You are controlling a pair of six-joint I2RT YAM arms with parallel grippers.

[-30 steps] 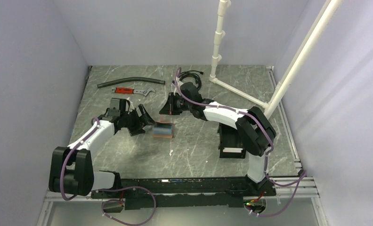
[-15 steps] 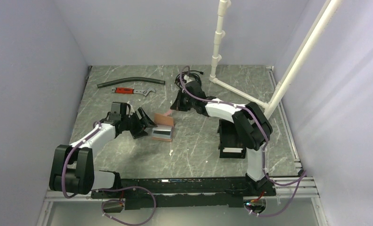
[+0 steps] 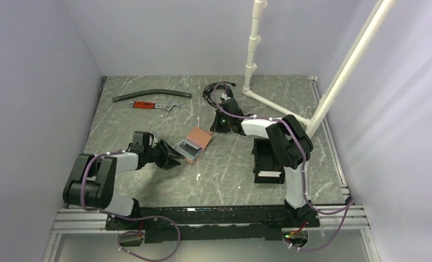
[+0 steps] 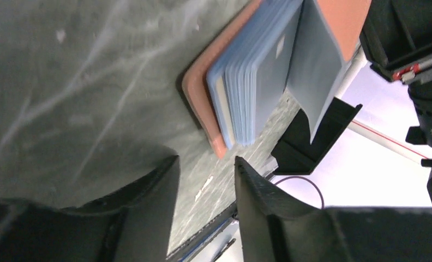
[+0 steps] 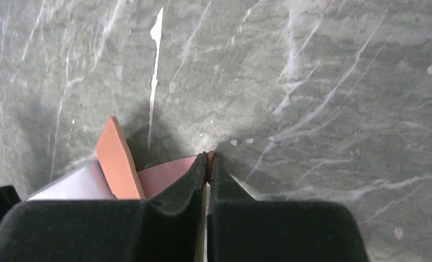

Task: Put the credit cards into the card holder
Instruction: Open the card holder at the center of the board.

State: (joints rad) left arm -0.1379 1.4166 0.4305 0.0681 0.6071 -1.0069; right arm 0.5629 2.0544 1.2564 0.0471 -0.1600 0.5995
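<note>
A tan-brown leather wallet (image 3: 193,143) lies open on the table, with a stack of thin bluish cards or sleeves (image 4: 252,93) in it; I cannot tell single credit cards apart. My right gripper (image 3: 214,129) is shut on the edge of the wallet's brown flap (image 5: 165,177), as the right wrist view (image 5: 209,157) shows. My left gripper (image 3: 170,156) is open and empty, low on the table just left of the wallet; the wallet's corner lies a little ahead of its jaws (image 4: 205,161). The black tray stands to the right, by the right arm; it also shows in the left wrist view (image 4: 312,136).
A black hose (image 3: 151,96) and a red-handled wrench (image 3: 151,105) lie at the far left. A coil of black cable (image 3: 218,87) lies at the back. A white pipe frame (image 3: 290,112) stands at the back right. Walls close in both sides.
The left gripper closed partway and came down toward the near side. The right gripper moved right with the flap, and the wallet now lies open.
</note>
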